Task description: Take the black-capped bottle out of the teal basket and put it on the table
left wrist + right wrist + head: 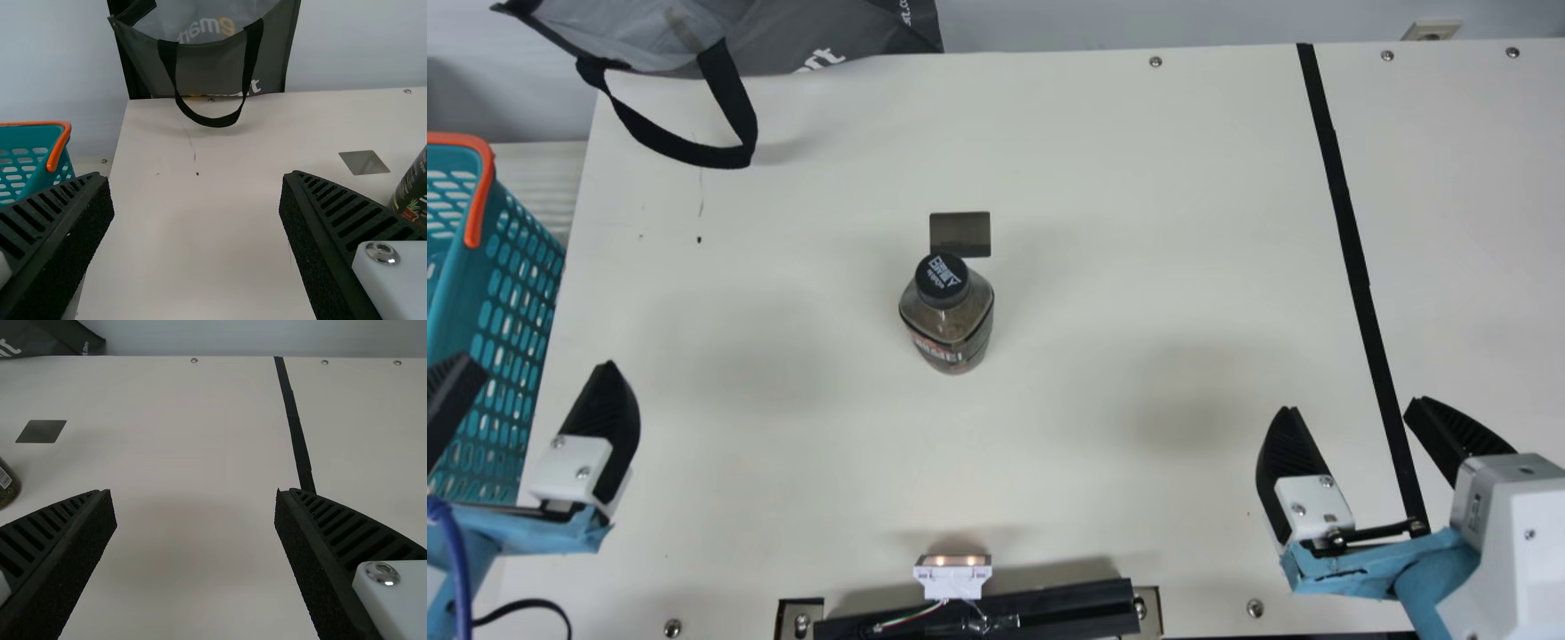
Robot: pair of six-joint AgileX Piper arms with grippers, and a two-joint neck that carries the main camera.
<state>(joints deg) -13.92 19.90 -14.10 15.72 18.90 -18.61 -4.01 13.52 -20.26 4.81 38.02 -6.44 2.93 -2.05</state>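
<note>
While looking down on the cream table (1120,178), can see the black-capped bottle (947,327) upright on it, out of the teal basket (449,311), and near the centre of the main view. Taking the bottle as the hub of the dial, find the teal basket at nine o'clock, beside the table, with its orange handle (482,200) between nine and ten. Have the left gripper (538,363) released and empty, fingers spread wide, between eight and nine o'clock, well apart from the bottle. Have the right gripper (1354,404) likewise released and empty, between three and four o'clock, also well apart from the bottle. Can also make out a dark flat rectangle (960,229) just beside the bottle toward twelve, and a grey bag (818,36) at eleven, with its black strap (734,107) reaching over the table.
</note>
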